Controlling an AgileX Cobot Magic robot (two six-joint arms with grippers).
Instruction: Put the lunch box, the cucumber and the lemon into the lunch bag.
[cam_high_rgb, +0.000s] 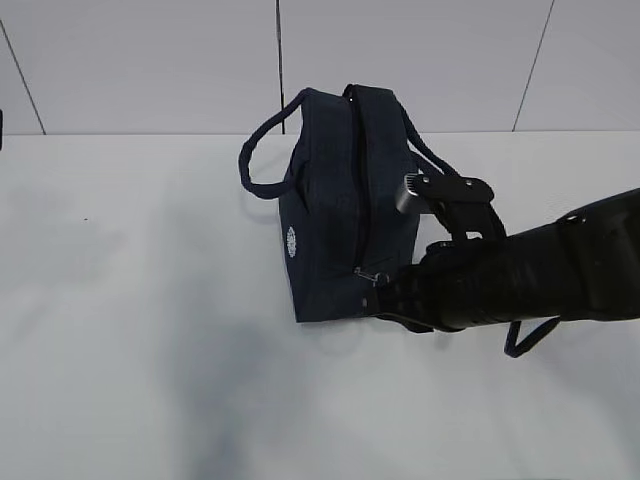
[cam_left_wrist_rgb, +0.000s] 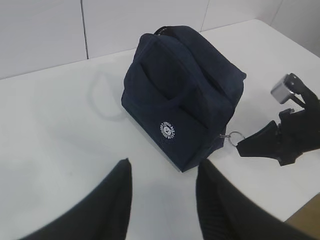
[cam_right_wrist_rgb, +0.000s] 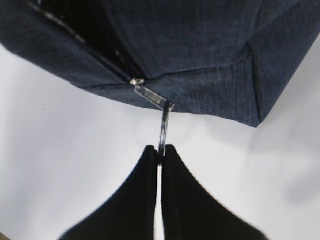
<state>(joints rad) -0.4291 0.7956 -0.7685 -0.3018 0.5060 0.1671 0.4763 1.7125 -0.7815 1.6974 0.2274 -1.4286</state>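
The lunch bag (cam_high_rgb: 340, 200) stands on the table (cam_high_rgb: 120, 300), right gripper (cam_high_rgb: 375, 295) at its near end.

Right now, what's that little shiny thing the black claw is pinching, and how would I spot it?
Find the dark navy lunch bag standing on the white table. Follow its top zipper to the near end, where the right gripper is shut on a metal ring pull. It is the only bright metal loop dangling off the bag.

Bench (cam_high_rgb: 120, 330): plain white surface filling the lower two-thirds of the exterior frame, meeting a pale panelled wall behind.
On it: one dark navy lunch bag (cam_high_rgb: 335, 200), upright at centre, loop handles drooping either side.
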